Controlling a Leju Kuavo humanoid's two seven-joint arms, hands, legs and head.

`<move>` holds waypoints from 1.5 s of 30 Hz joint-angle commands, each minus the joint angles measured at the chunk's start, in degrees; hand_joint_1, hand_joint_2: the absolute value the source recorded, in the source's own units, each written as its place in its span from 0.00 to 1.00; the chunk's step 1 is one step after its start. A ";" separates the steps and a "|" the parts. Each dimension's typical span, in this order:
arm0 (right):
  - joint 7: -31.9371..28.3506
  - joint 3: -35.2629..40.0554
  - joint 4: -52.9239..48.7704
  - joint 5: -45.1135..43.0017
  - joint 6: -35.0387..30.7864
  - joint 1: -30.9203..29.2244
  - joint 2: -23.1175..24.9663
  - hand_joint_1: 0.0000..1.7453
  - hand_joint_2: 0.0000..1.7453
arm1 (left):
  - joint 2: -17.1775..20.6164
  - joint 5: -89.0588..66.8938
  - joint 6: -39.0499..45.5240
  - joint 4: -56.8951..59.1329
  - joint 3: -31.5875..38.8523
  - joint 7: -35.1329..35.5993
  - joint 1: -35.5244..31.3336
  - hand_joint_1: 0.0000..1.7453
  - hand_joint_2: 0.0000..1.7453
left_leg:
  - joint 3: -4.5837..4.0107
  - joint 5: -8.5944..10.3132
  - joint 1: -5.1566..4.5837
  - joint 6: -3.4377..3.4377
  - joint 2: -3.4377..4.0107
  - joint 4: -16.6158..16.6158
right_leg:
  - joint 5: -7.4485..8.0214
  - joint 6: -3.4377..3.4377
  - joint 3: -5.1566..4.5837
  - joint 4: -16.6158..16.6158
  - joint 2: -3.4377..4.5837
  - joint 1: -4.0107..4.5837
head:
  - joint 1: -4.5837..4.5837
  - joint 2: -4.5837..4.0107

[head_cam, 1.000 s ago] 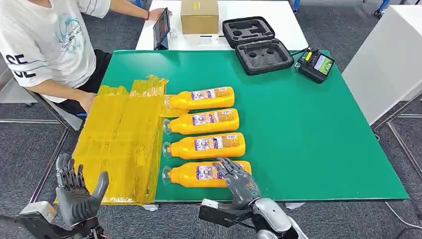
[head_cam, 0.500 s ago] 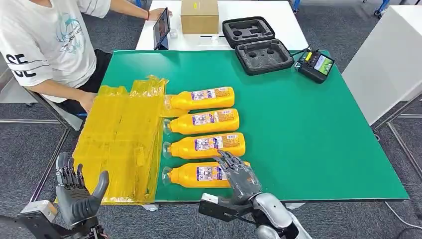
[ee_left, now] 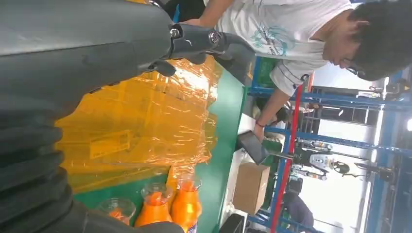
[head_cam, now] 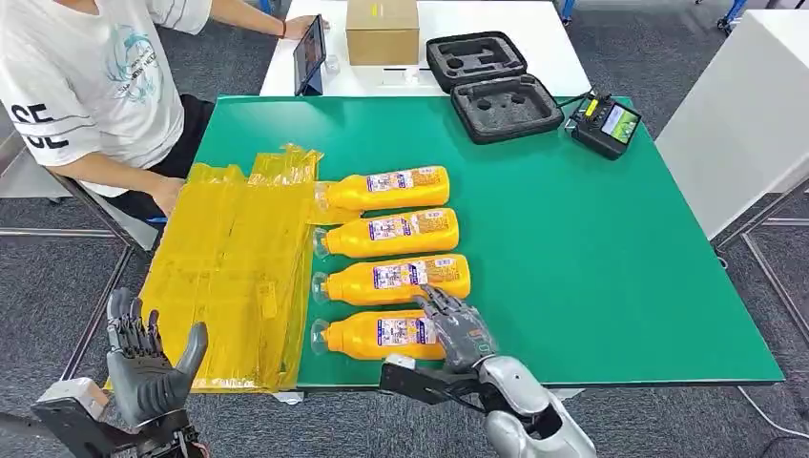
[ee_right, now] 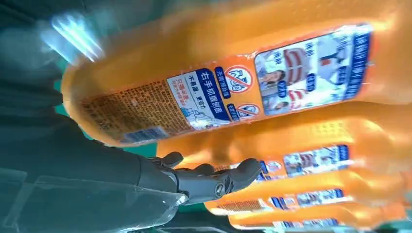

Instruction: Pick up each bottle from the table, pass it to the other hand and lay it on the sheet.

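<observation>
Four orange bottles lie side by side on the green table, caps toward the yellow sheet [head_cam: 229, 267]. My right hand [head_cam: 453, 329] rests over the base end of the nearest bottle [head_cam: 382, 334], fingers spread across it and not closed around it. In the right wrist view the nearest bottle [ee_right: 233, 87] is close by, with my dark fingers [ee_right: 214, 182] stretched between it and the second bottle [head_cam: 391, 280]. Off the table's front left corner my left hand [head_cam: 148, 367] is held palm up with fingers apart, holding nothing. The left wrist view looks over the sheet [ee_left: 145, 121].
A person [head_cam: 86, 86] sits at the table's left side, one hand near the sheet's edge. At the back stand a tablet [head_cam: 310, 52], a cardboard box [head_cam: 382, 31], a black foam case [head_cam: 491, 86] and a controller [head_cam: 606, 124]. The table's right half [head_cam: 620, 267] is bare green.
My right hand has slid a little forward and leftward, further over the nearest bottle's base end. The left hand has hardly moved, and the bottles lie as before.
</observation>
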 commanded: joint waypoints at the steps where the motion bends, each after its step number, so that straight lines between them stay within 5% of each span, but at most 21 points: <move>1: 0.16 -1.08 10.03 -0.70 1.09 -4.07 1.91 0.00 1.00 | 0.74 0.84 0.58 3.62 -0.35 0.24 -1.95 0.00 1.00 | 0.36 -0.07 0.02 -0.07 -0.01 -0.11 | -0.06 -0.06 0.35 -0.11 0.06 0.01 | 0.00 0.00; 15: -0.08 -0.62 10.65 -1.62 2.80 -3.73 1.28 0.04 1.00 | 1.15 1.03 0.91 2.24 -1.05 -0.49 -1.41 0.00 1.00 | 0.28 -0.05 0.02 -0.05 -0.03 -0.09 | -0.04 -0.04 0.27 -0.09 0.03 0.01 | 0.00 0.00; 16: -0.71 -0.47 10.58 -2.27 3.50 -3.67 1.10 0.29 1.00 | 1.13 1.05 1.00 1.75 -1.00 -0.59 -1.28 0.00 1.00 | 0.21 -0.04 0.01 -0.04 -0.04 -0.06 | -0.04 -0.03 0.21 -0.07 0.01 0.01 | 0.00 0.00; 17: -1.12 -0.49 10.36 -2.92 3.91 -3.53 0.82 0.83 1.00 | 1.20 1.31 0.84 1.54 -1.11 -0.63 -1.30 0.00 1.00 | 0.33 -0.07 0.04 -0.07 -0.05 -0.08 | -0.06 -0.05 0.33 -0.10 0.02 0.03 | 0.00 0.00; 18: -1.45 -0.16 10.20 -3.13 4.41 -3.46 0.53 0.99 1.00 | 1.27 1.37 0.70 1.24 -1.33 -0.70 -1.21 0.00 1.00 | 0.44 -0.10 0.04 -0.08 -0.06 -0.10 | -0.10 -0.06 0.44 -0.11 0.03 0.03 | 0.00 0.00; 27: -6.73 1.98 9.20 -9.81 10.15 -5.52 -1.26 1.00 1.00 | 2.26 3.97 1.28 1.81 -2.13 -1.06 -2.88 0.00 1.00 | 0.56 -0.09 0.07 -0.10 -0.15 -0.05 | -0.10 -0.08 0.57 -0.11 -0.06 0.06 | 0.00 0.00; 45: -6.83 3.71 7.61 -12.83 11.06 -5.94 -4.39 1.00 1.00 | 2.29 6.43 1.84 -1.60 -1.17 -2.45 -1.72 0.00 1.00 | 0.52 -0.08 0.04 -0.07 -0.08 -0.04 | -0.06 -0.05 0.49 -0.07 0.00 0.04 | 0.00 0.00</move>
